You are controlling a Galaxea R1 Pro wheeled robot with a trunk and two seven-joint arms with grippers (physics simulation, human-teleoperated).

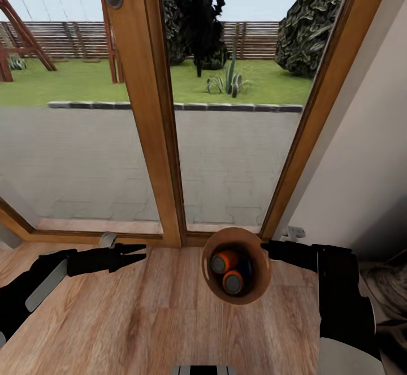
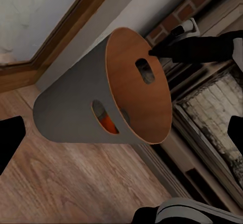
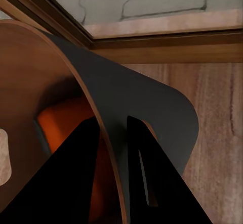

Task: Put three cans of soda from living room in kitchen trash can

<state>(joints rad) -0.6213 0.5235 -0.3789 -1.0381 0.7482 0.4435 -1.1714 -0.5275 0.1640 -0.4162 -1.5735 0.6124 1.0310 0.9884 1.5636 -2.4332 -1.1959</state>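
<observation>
The trash can hung just in front of the wood-framed glass door, above the wood floor, held by the right gripper, whose fingers were narrowed onto its rim, one inside and one outside. Two orange soda cans lay inside it. The left gripper hovered apart from the bin, fingers wide open, holding nothing.

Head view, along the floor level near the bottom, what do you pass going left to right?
Left gripper → trash can with two orange soda cans showing inside it → right gripper clamped on the can's rim, its arm running off to the right.
</observation>
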